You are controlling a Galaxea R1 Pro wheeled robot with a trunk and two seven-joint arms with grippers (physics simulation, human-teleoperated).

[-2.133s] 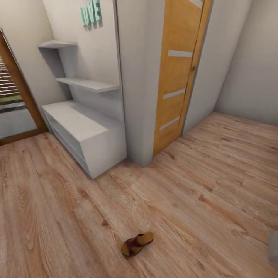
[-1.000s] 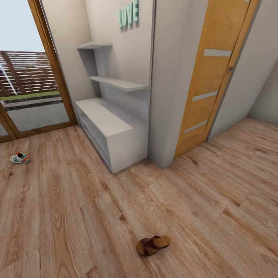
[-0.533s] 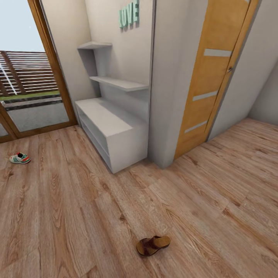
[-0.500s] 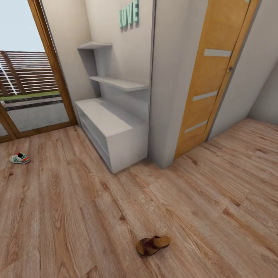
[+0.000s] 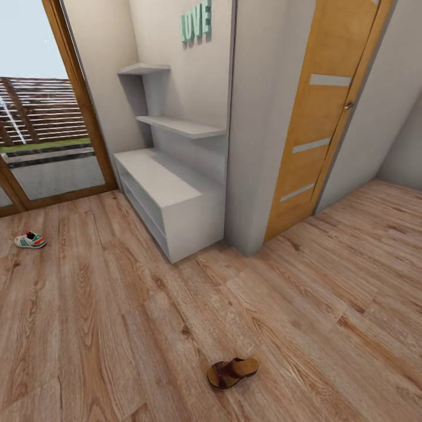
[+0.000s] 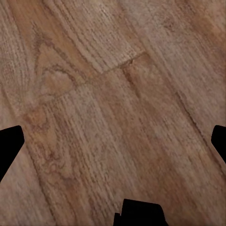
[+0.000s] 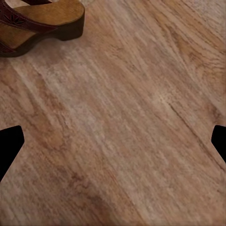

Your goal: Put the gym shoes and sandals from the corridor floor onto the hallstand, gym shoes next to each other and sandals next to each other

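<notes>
Your view swings left from two seconds ago and then settles; over the last second nothing in the frame shifts, so you are parked and looking. That swing brings the glazed door and one gym shoe into frame, which means you now have two targets and the hallstand in a single look; no shoe is on the rack yet, so I judge the task barely begun.

Take the hallstand as your landmark. The sandal lies on the corridor floor well out in front of the hallstand's near end, closer to you than anything else. Its long axis runs roughly across your view, tilted a little; the tan footbed end points right and slightly away from you, the dark strap end points left. The gym shoe sits well off to the hallstand's left, near the glazed door; its long axis also runs roughly across your view, but it is too small to call toe from heel. The other shoe and other sandal are not something you can place from here.

Your right gripper hangs over bare planks with the sandal just beside its reach, fingers spread wide and empty; your left gripper is likewise spread apart over plain floor, holding nothing.
</notes>
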